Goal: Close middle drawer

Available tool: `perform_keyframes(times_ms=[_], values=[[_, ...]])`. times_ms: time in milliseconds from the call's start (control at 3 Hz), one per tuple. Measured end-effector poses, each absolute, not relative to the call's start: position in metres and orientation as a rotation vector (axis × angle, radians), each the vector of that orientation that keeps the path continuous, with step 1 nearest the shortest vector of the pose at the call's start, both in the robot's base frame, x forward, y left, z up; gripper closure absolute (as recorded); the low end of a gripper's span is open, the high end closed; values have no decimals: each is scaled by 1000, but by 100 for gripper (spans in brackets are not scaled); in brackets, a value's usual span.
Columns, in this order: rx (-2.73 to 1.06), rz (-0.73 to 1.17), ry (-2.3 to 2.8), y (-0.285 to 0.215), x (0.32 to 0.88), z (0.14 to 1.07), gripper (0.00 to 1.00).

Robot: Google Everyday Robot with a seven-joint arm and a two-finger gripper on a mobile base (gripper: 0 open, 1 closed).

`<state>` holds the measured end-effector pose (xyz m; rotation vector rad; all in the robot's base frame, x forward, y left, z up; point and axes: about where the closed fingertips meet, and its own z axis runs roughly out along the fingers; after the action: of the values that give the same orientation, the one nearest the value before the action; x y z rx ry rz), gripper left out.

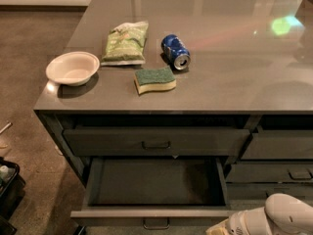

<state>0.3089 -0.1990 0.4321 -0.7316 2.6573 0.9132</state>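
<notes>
The middle drawer [155,212] is pulled far out below the counter, and its empty dark grey tray [156,182] is in view. Its flat front lies at the bottom of the view, with a small loop handle [156,224] at centre. My gripper [219,229] is at the bottom right, a white and cream end on the white arm [288,214]. It sits just right of the drawer front's right end, at about the front's height. Most of it is cut off by the picture's edge.
The closed upper drawer [156,141] sits above the open one, with more closed drawers [279,146] to the right. The grey counter [234,77] holds a white bowl [72,68], a green chip bag [125,43], a blue can [176,52] and a green sponge [155,80]. Dark items [7,190] stand on the floor at left.
</notes>
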Motion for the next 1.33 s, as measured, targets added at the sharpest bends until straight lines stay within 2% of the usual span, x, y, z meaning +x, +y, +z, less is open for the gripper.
perform_keyframes(times_ms=[667,1000,1333], values=[[-644,898,2643,-199,326,424,100],[-612,775,2583,-196,353,429,100],[-610,770,2581,-196,352,429,100]])
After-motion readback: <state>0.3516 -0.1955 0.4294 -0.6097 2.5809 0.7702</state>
